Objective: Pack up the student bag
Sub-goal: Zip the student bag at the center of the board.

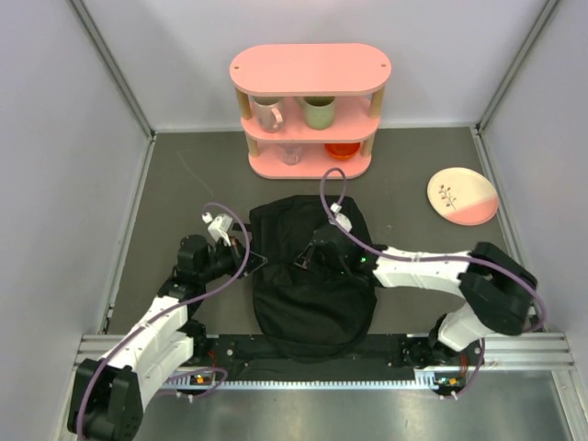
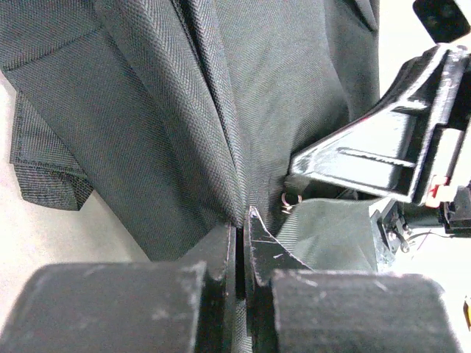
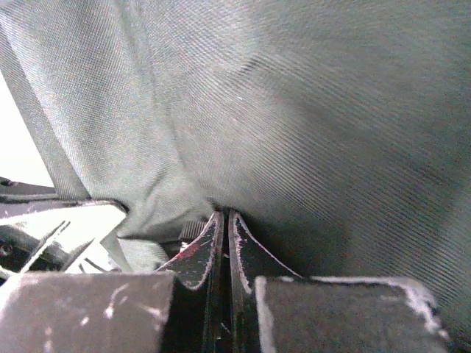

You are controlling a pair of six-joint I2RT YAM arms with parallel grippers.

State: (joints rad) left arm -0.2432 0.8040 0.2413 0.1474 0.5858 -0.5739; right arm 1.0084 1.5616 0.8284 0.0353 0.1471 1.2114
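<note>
On the grey surface [image 1: 184,184] I see the student bag [image 1: 312,303] lying slumped between the arms, just in front of the pink shelf [image 1: 310,69], my left end effector [image 2: 240,228] clamped tight on a fold at its left edge and my right end effector [image 3: 223,220] pinched shut on fabric near its middle.

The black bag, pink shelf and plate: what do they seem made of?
The student bag looks like woven synthetic fabric, perhaps nylon: matte black, fine diagonal weave, soft folds. The pink shelf seems painted wood or plastic: smooth matte boards on pale posts. The plate looks like glazed ceramic, cream and pink, but that is uncertain.
</note>
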